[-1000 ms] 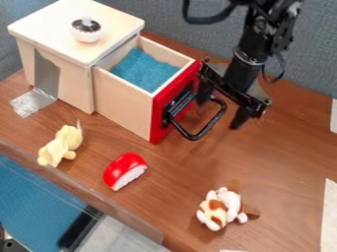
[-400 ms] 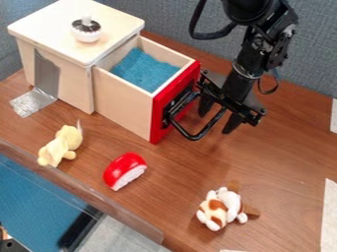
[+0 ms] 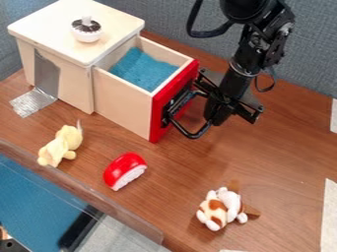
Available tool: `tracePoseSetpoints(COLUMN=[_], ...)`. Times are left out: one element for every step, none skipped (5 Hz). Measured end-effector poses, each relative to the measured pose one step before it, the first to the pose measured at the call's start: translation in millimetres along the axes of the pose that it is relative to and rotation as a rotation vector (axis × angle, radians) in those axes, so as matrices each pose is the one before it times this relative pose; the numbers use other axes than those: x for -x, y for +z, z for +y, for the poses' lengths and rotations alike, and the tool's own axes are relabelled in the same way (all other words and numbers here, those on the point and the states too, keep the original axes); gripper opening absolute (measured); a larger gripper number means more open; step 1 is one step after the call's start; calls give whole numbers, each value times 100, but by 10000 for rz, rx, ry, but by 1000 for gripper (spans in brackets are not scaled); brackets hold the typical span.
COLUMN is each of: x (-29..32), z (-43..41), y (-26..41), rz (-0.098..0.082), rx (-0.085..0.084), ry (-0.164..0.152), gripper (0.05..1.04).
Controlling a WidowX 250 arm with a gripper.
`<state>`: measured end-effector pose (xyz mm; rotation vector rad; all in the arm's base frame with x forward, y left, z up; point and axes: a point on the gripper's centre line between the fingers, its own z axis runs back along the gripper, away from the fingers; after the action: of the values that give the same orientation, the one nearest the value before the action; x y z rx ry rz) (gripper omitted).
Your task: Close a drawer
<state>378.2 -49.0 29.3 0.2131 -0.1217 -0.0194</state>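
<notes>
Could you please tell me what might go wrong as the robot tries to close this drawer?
The gripper has closed on the outer part of the curved handle, so it could slip along the bar. Pushing from there might also skew the open drawer and jam it. A hard push could shift the wooden box and tip the knob on top.

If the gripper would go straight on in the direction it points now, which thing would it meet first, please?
Most likely the wooden tabletop, since the gripper points down. The drawer's black handle is right at its tip, but depth is hard to judge here.
</notes>
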Motion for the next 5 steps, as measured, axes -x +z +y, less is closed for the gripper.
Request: tracePoseSetpoints(x=[-101, -30, 361, 395, 252], z=[1738, 2140, 1820, 1829, 2431], y=[-334, -512, -521, -175, -463], rz=[91, 134, 143, 99, 84], rx=[-211, -234, -262, -99, -196], ry=[313, 353, 199, 343, 398], gripper=[89, 89, 89, 89, 89])
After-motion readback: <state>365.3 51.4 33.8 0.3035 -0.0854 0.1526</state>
